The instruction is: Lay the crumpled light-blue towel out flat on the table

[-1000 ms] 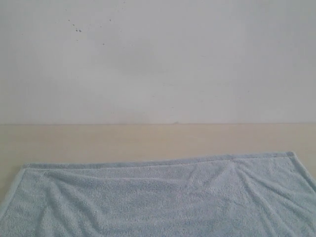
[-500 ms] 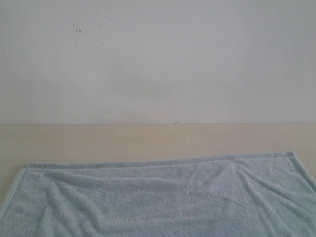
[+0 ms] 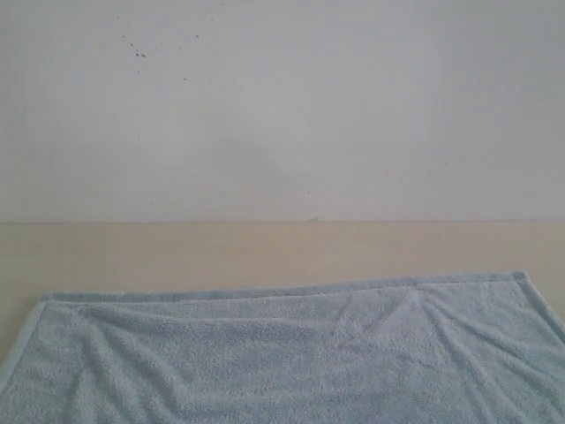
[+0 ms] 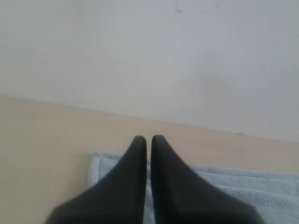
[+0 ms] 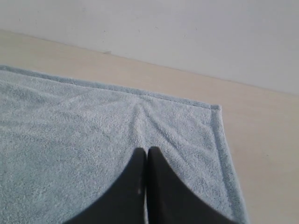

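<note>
Towel (image 3: 291, 353) lies opened on the counter (image 3: 265, 252), far hem and corners out, soft ripples across it. Near half sits outside my view, possibly unfinished. My left jaws and right jaws are pressed together, empty.

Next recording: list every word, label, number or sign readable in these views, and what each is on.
None: no view shows readable text.
The towel shows no tag or print.
The table and wall carry no lettering; the dark specks on the wall are marks, not characters.
</note>
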Motion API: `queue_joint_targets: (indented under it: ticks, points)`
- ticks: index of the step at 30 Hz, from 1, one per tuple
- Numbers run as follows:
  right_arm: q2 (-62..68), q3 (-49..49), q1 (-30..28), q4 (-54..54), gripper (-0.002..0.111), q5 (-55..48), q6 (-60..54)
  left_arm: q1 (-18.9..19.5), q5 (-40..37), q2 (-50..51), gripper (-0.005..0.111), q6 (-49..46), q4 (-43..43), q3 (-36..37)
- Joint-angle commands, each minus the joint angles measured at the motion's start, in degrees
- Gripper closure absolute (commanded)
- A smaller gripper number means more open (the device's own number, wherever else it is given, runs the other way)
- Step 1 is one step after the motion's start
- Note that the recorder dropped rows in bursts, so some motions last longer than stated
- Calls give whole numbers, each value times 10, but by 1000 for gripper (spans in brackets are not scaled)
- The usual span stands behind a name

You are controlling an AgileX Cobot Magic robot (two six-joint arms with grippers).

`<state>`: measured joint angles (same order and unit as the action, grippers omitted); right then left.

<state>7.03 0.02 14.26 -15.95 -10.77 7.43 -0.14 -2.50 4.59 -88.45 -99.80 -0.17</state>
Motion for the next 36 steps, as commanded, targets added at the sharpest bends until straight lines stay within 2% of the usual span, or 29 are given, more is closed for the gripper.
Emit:
queue_joint_targets:
  ticks: [1,4,8,14,19,21,24,27,33,36]
  points:
    - [2,0,2,13,109,2,-11,-5,-60,-22,103,-44,-1,2]
    - [2,0,2,37,109,3,27,-5,-73,-22,103,-27,-1,2]
    - [2,0,2,37,109,3,31,-19,-161,-22,103,71,-1,2]
    - [2,0,2,37,109,3,31,-44,-240,-22,103,70,-1,2]
    - [2,0,2,37,109,3,31,-44,-246,-22,103,70,-1,2]
    - [2,0,2,37,109,1,31,-49,-220,-27,103,72,-1,2]
    - [2,0,2,37,109,1,31,-78,-149,-46,103,40,-1,2]
    - [2,0,2,37,109,1,31,-84,-155,-46,103,-30,-1,2]
    - [2,0,2,37,109,0,31,-84,-129,-46,103,-107,15,2]
    - [2,0,2,37,109,0,31,-84,-140,-46,103,-197,16,-7]
